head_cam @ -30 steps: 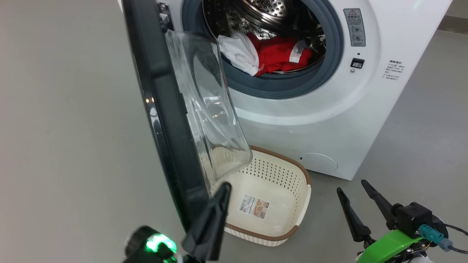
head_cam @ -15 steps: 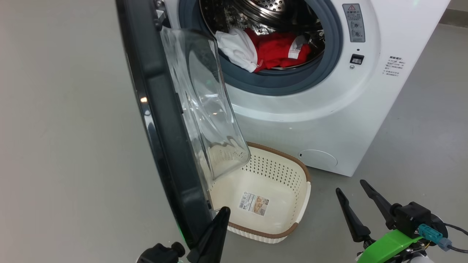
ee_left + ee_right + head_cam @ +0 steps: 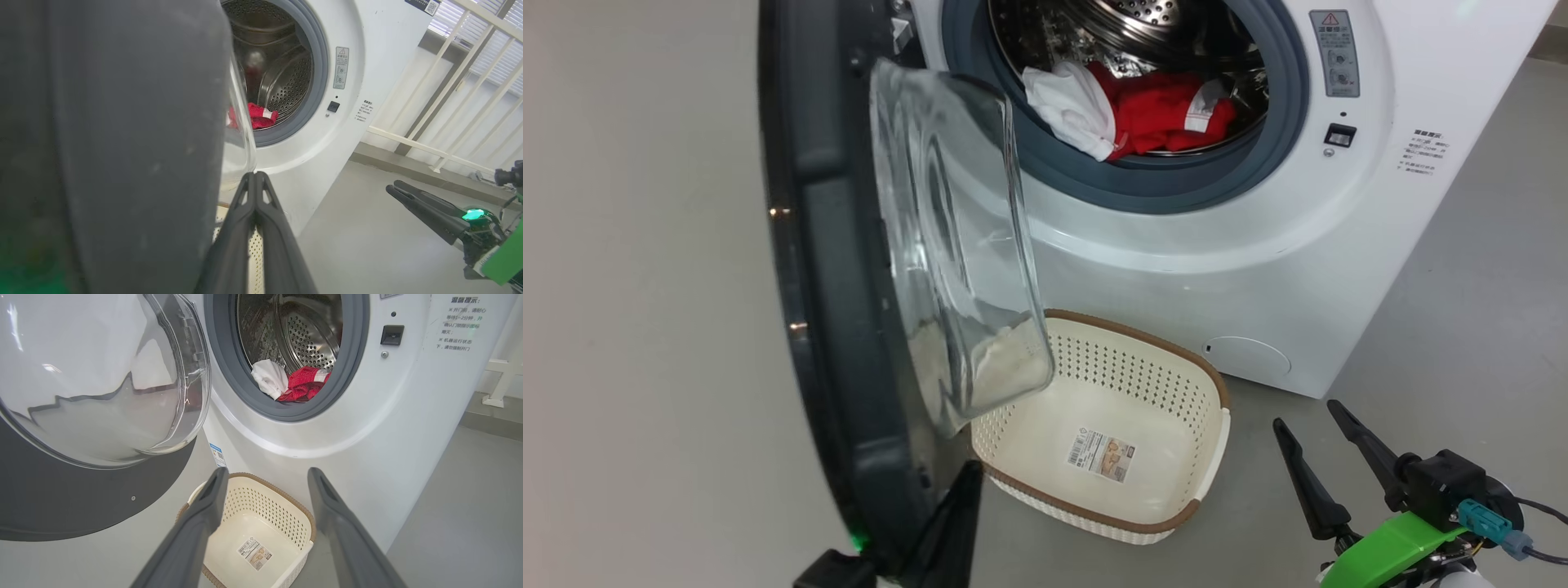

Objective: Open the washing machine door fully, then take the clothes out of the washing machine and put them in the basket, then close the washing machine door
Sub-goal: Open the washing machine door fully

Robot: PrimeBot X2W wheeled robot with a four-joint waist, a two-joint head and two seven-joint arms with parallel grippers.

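Left tool [image 3: 255, 176] pressed together by the door [image 3: 825, 286]; right tool [image 3: 1305, 414] spread. Clothes [image 3: 1168, 114] at one o'clock look soft: pinch a fold.

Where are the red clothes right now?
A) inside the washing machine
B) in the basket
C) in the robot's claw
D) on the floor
A: the clothes lie bunched inside the washing machine, just past its round opening.

Clothes [image 3: 1152, 110] red, white; basket [image 3: 1213, 384] cream, brown rim; door [image 3: 833, 269] black
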